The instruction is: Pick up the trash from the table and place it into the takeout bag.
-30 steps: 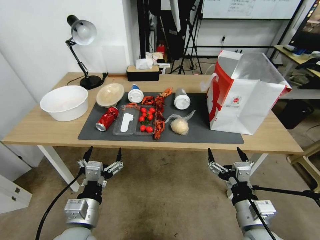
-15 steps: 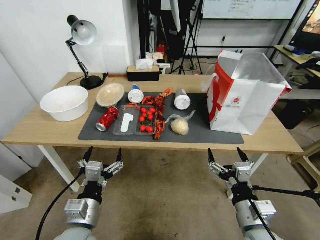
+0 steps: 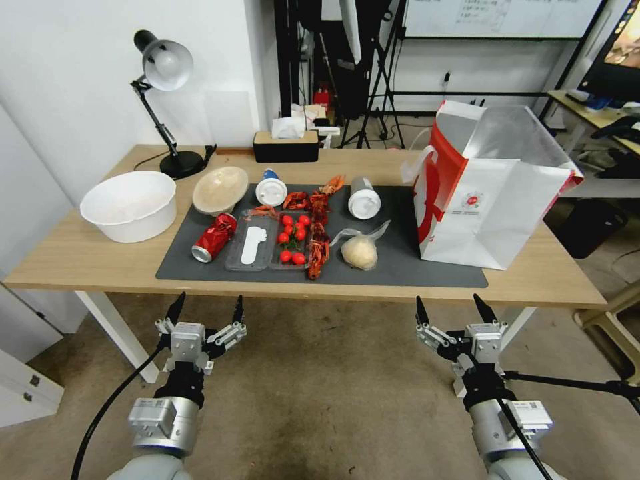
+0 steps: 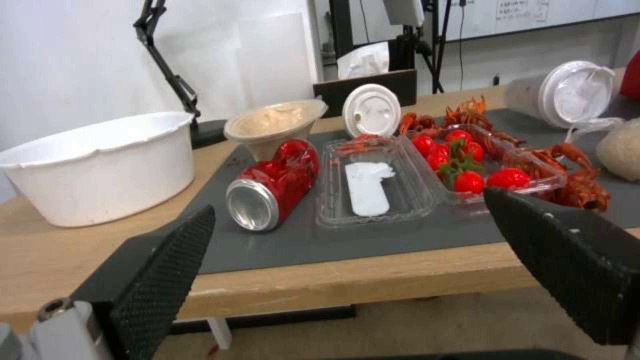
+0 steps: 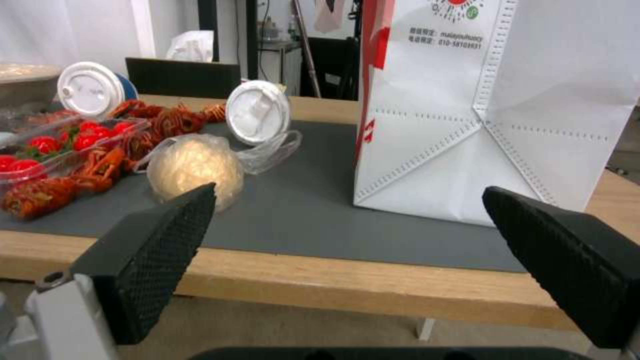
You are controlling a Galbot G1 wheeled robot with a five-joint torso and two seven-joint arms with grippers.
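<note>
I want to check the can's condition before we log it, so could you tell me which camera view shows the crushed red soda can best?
The left wrist view: the crushed red soda can lies close on its side on the mat, silver end and dented body plain. In the head view it is smaller and farther off, beside the clear tray.

The head camera looks forward and down over the whole counter (image 3: 87, 257), while both wrist cameras face it low from just off its near edge, sharing the dark mat (image 4: 373, 240).

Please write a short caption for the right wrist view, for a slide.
Open right gripper waits before the table, facing the bagged lump, a lidded cup and the takeout bag.
</note>
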